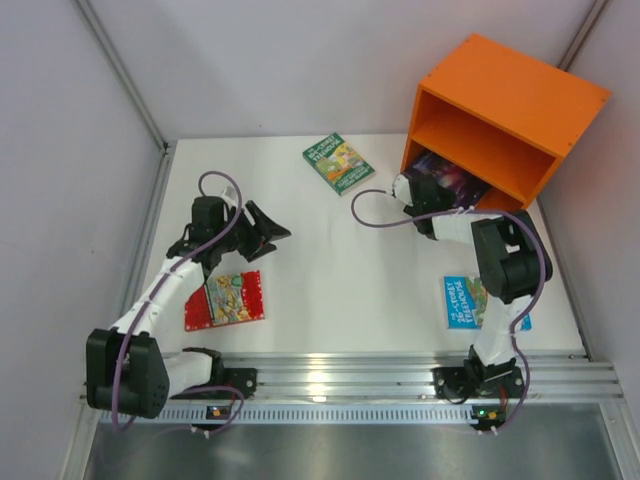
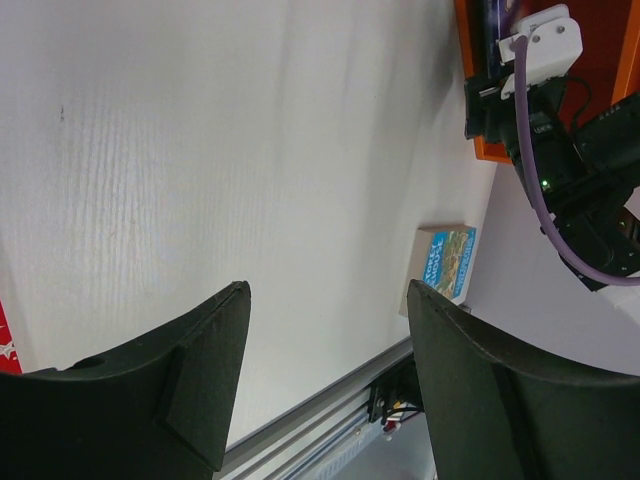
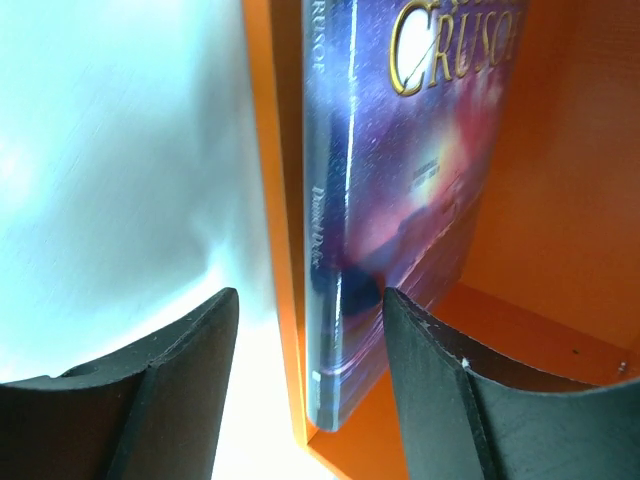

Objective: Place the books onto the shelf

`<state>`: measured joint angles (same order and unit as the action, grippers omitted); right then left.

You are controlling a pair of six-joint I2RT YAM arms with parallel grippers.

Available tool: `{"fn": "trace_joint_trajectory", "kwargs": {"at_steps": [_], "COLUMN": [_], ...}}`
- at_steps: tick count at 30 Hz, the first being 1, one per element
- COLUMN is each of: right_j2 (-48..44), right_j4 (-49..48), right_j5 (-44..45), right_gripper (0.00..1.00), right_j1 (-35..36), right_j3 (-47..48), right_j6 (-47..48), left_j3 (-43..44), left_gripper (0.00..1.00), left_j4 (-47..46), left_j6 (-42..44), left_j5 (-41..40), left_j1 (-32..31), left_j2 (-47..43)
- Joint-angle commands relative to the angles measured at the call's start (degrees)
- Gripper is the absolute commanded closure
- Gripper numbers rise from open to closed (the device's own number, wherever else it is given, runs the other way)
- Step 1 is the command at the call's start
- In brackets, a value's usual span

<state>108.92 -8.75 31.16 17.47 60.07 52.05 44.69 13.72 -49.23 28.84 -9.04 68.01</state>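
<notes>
The orange shelf (image 1: 520,90) stands tilted at the back right. A dark purple book (image 1: 447,180) lies in its lower compartment. My right gripper (image 1: 410,192) is at that opening, jaws open. In the right wrist view the purple book (image 3: 400,150) rests against the shelf wall (image 3: 560,200), its near corner between my right gripper's (image 3: 310,295) spread fingers, which do not clamp it. A green book (image 1: 338,163), a red book (image 1: 225,299) and a bright blue book (image 1: 470,302) lie flat on the table. My left gripper (image 1: 262,228) hovers open and empty above the red book.
The right arm (image 1: 505,262) partly covers the bright blue book. In the left wrist view my left gripper (image 2: 330,290) faces the white table, with the blue book (image 2: 447,262) and the shelf edge (image 2: 488,152) beyond. An aluminium rail (image 1: 340,375) runs along the near edge.
</notes>
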Motion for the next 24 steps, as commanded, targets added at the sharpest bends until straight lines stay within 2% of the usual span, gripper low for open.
{"fn": "trace_joint_trajectory", "kwargs": {"at_steps": [1, 6, 13, 24], "right_j2": [-4.24, -6.00, -6.00, -5.13], "right_j4": [2.69, 4.71, 4.71, 4.97], "right_j5": [-1.45, -4.26, -2.33, -2.50], "right_gripper": [0.41, 0.41, 0.43, 0.58], "right_j1": [-0.07, -0.07, -0.07, -0.77], "right_j3": [2.77, 2.86, 3.21, 3.91], "right_j6": [-2.48, -3.98, -3.19, -2.92], "left_j3": [1.19, 1.37, 1.11, 0.84], "left_gripper": [0.31, 0.31, 0.31, 0.32], "left_j4": [0.35, 0.35, 0.70, 1.05], "left_j6": [1.24, 1.42, 1.60, 1.60], "left_j5": [-0.45, -0.63, -0.89, -1.33], "left_j1": [-0.28, -0.37, -0.45, -0.54], "left_j2": [-0.77, -0.42, -1.12, -1.39]}}
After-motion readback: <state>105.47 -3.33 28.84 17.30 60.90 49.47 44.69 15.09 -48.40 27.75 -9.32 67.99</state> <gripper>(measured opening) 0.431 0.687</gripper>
